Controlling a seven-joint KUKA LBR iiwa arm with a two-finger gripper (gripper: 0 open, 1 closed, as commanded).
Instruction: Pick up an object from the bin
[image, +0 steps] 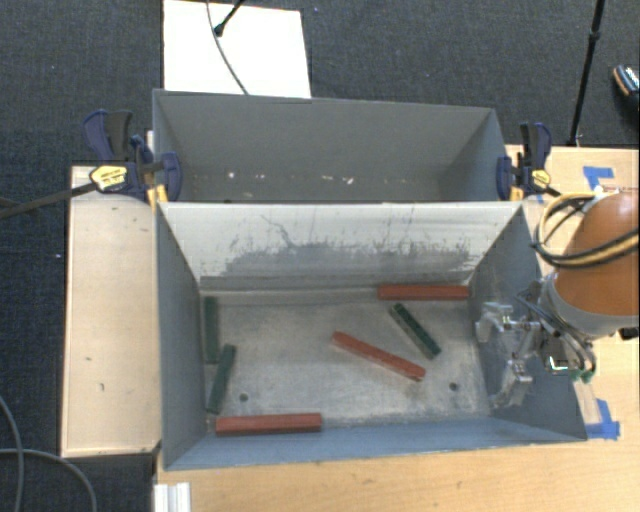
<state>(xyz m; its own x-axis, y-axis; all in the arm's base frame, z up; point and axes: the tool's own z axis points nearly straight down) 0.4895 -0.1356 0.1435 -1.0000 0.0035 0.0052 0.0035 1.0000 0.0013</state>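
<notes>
Your grey metal bin (182, 300) takes up most of the scene, with six slim, flat bars scattered on its scuffed floor. The arm (600, 262), under its orange cover, comes in from the right. Its gripper (505, 358) hangs close to the bin's right wall, above bare floor at the right end. The fingers (496, 326) stand apart with nothing between them.

Three bars are of the longer kind. The near red-brown bar (268, 424) lies along the near wall toward the left. The middle red-brown bar (378, 356) lies slantwise on the open floor. The far red-brown bar (422, 292) rests at the foot of the far wall, right of centre.

The shorter, slanted dark green bar (414, 330) lies between the far and middle red-brown bars and is the piece nearest the gripper, though apart from it. Two more dark green bars lie by the left wall, well away. The upper left green bar (211, 328) runs far to near. The lower left green bar (220, 378) lies tilted just beyond its near end.
</notes>
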